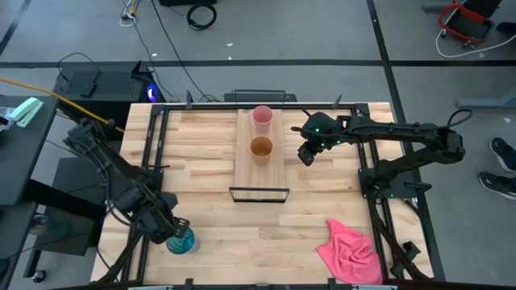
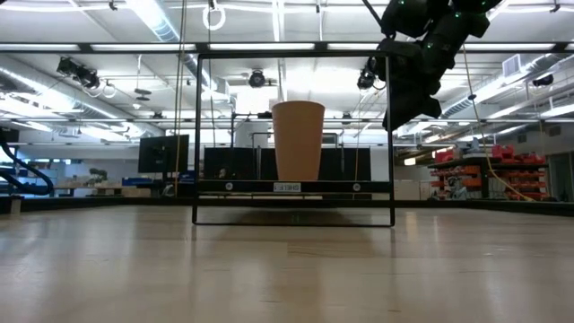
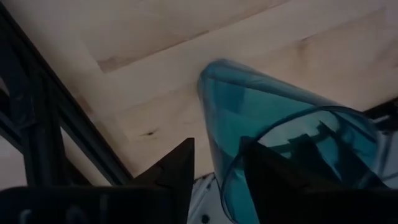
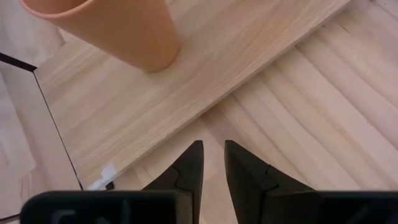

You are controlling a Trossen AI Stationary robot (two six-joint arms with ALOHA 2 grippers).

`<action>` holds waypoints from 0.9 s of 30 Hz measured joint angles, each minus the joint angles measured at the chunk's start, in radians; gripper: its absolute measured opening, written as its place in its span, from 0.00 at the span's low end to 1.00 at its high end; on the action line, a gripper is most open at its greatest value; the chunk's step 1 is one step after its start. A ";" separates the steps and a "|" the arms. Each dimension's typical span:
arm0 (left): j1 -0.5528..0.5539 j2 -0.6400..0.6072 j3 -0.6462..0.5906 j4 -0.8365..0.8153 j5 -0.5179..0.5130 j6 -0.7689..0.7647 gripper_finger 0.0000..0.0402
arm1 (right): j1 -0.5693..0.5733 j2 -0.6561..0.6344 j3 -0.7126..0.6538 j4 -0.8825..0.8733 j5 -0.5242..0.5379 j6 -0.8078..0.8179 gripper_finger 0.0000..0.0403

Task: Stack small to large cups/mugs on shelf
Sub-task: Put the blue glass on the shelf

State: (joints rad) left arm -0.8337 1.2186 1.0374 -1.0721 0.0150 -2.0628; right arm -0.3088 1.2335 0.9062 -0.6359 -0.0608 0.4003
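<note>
The teal-blue tumbler is at the table's near left corner, in my left gripper, which is closing on it. On the light-wood shelf the orange-tan tumbler stands upright on its base, and the pale pink tumbler stands just beyond it. My right gripper hangs open above the table, just right of the shelf, touching nothing. In the low view only the orange tumbler shows; the pink one is hidden behind it. My left gripper is closing on the teal tumbler's wall at the rim. One finger is outside the wall and the other is inside, showing through the translucent side. The tumbler's base points away, toward the tabletop. Whether it is lifted clear cannot be told.
A pink cloth lies crumpled at the near right corner. The shelf's thin black frame stands at its near end. Black rails run along the table's left and right sides. Bare wood lies between shelf and teal tumbler.
</note>
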 joint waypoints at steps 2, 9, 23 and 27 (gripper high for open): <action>0.000 0.019 0.000 0.002 0.001 0.007 0.34 | 0.000 0.000 0.000 0.000 0.000 0.000 0.18; 0.000 0.040 0.000 -0.001 0.001 0.007 0.28 | 0.000 0.000 0.000 0.007 0.000 0.000 0.18; 0.000 0.040 0.000 -0.003 0.002 0.007 0.06 | 0.000 0.000 0.000 0.007 0.000 0.016 0.18; 0.000 0.036 0.000 -0.002 0.002 0.031 0.03 | 0.000 0.000 0.000 0.007 0.000 0.020 0.18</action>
State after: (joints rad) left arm -0.8333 1.2545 1.0378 -1.0744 0.0166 -2.0318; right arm -0.3088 1.2335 0.9062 -0.6289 -0.0608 0.4198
